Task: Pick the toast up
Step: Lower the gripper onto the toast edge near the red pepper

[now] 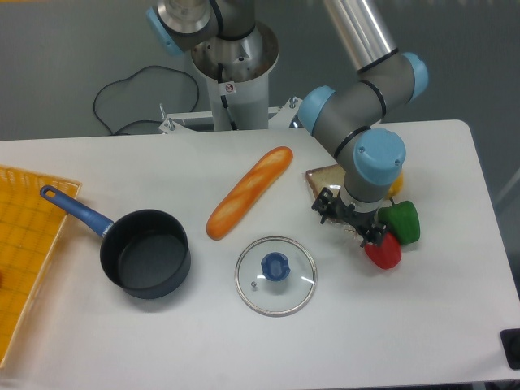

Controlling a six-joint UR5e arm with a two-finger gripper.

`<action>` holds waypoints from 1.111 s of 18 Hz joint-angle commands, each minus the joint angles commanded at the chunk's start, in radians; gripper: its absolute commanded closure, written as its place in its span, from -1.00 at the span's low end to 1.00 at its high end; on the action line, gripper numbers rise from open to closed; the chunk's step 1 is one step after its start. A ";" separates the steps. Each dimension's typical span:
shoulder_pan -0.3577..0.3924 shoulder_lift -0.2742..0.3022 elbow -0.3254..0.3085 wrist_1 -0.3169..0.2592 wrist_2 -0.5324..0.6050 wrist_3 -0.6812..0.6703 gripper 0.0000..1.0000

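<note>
The toast (325, 178) lies flat on the white table right of centre; only its pale far-left corner with a brown crust edge shows. The arm's wrist and the gripper (349, 219) cover the remainder. The gripper points straight down over the toast's near right part. Its dark fingers (326, 206) stand apart, so it is open. Whether the fingertips touch the slice cannot be told.
A red pepper (383, 250) and a green pepper (402, 222) sit right beside the gripper, with a yellow pepper (395, 182) mostly hidden behind the wrist. A baguette (248, 192), a glass lid (275, 275), a dark saucepan (146, 253) and an orange basket (24, 244) lie to the left.
</note>
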 joint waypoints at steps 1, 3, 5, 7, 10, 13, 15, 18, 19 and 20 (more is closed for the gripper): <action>-0.002 -0.002 0.000 0.002 0.000 -0.002 -0.99; -0.003 -0.008 0.000 0.015 0.000 -0.002 -0.99; -0.008 -0.018 -0.002 0.023 0.006 -0.002 -0.92; -0.009 -0.020 -0.006 0.026 0.006 0.000 -0.86; -0.011 -0.021 -0.012 0.026 0.009 0.011 -0.81; -0.006 -0.023 -0.014 0.026 0.009 0.058 -0.77; -0.003 -0.023 -0.017 0.026 0.009 0.089 -0.77; -0.003 -0.028 -0.017 0.026 0.012 0.104 -0.73; -0.003 -0.029 -0.017 0.026 0.014 0.116 -0.71; -0.003 -0.029 -0.018 0.026 0.021 0.118 -0.71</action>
